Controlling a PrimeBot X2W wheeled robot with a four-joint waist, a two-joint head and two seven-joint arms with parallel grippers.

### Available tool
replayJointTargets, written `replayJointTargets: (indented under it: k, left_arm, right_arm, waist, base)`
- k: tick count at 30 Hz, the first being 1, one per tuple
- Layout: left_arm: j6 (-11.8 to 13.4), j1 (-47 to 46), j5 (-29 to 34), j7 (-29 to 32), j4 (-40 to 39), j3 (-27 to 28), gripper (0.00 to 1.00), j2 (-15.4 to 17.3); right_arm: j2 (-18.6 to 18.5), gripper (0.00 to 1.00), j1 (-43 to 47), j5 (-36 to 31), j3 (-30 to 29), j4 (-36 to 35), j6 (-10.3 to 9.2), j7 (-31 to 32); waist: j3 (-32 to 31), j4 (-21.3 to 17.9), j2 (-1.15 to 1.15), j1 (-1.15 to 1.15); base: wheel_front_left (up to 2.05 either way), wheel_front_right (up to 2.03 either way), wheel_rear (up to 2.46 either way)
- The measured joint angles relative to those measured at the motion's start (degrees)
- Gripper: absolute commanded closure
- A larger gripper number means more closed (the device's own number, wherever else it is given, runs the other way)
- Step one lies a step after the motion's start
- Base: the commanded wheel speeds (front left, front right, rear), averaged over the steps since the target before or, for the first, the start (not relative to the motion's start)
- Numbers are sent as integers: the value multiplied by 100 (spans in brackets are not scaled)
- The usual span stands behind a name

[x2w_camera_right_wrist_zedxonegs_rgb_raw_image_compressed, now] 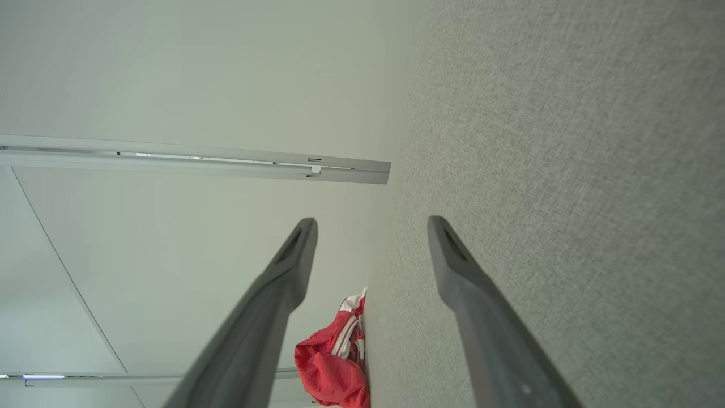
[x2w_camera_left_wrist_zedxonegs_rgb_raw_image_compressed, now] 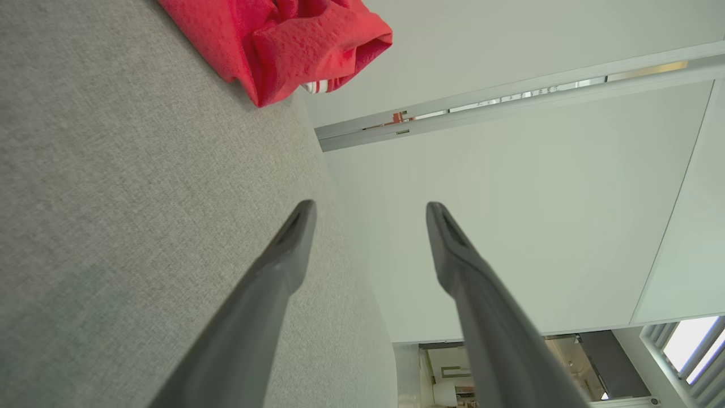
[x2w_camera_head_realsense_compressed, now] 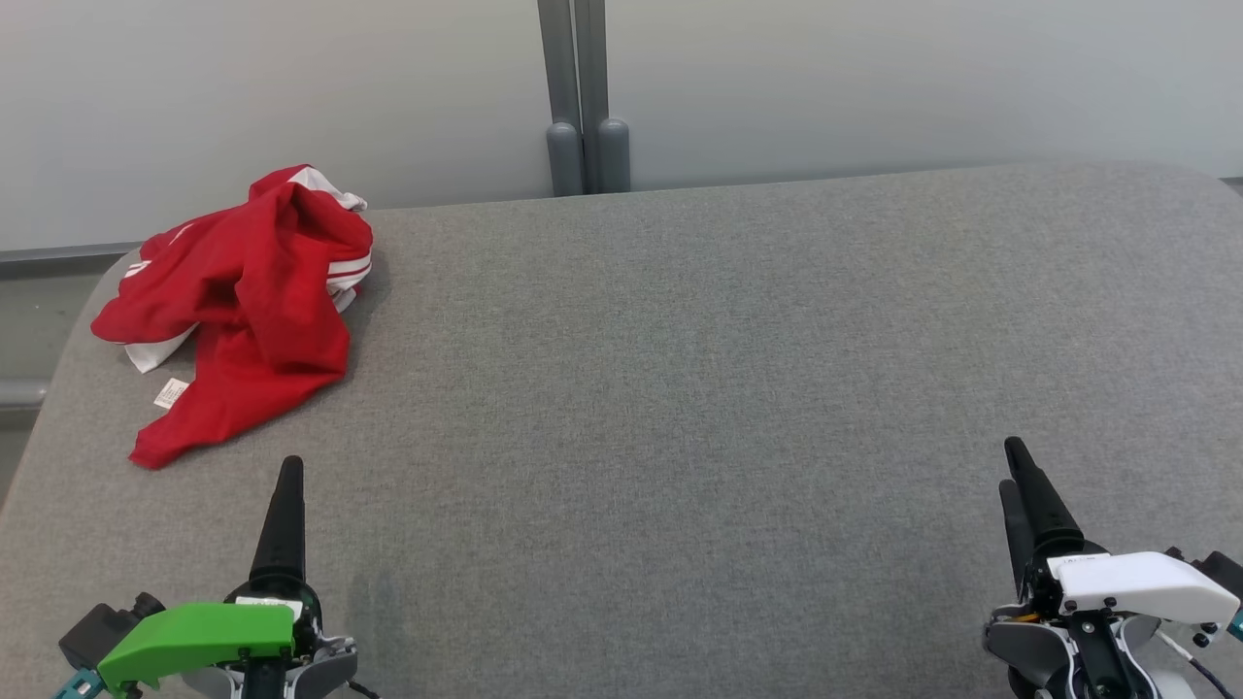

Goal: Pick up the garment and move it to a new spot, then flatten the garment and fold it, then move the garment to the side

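While crumpled, the garment [x2w_camera_head_realsense_compressed: 248, 301] lies beyond the left end effector [x2w_camera_head_realsense_compressed: 290, 470].

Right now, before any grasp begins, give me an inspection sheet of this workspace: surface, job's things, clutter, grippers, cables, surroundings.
Surface: grey fabric-covered table, flat, with rounded far corners.
Job's things: red garment with white trim, crumpled in a heap at the far left corner; a white label shows at its near edge. It is not held.
Clutter: nothing seen.
Grippers: left gripper open, at the near left, short of the garment; right gripper open, at the near right. Both hold nothing.
Cables: a thin cable at the right wrist.
Surroundings: pale wall and a grey double post behind the far edge.
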Motion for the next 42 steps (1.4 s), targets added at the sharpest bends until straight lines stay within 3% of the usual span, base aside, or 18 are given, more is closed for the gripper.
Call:
replayJointTargets:
  k: [17, 30, 42]
  left_arm:
    - [302, 48, 1672, -358, -534, -200, 0, 7]
    - [432, 120, 3440, -597, -725, -443, 0, 14]
    - [689, 211, 4518, -800, -713, -670, 0, 19]
  right_arm:
    - [-15, 0, 47, -2011, 113, -591, 0, -358]
    - [-23, 0, 157, -3513, 381, -890, 0, -593]
    - [-32, 0, 265, -4768, 615, -1006, 0, -795]
  waist:
    - [19, 7, 0, 0]
    - [21, 5, 0, 0]
    - [-8, 4, 0, 0]
  base:
    - [0, 0, 0]
    - [0, 0, 0]
    - [0, 0, 0]
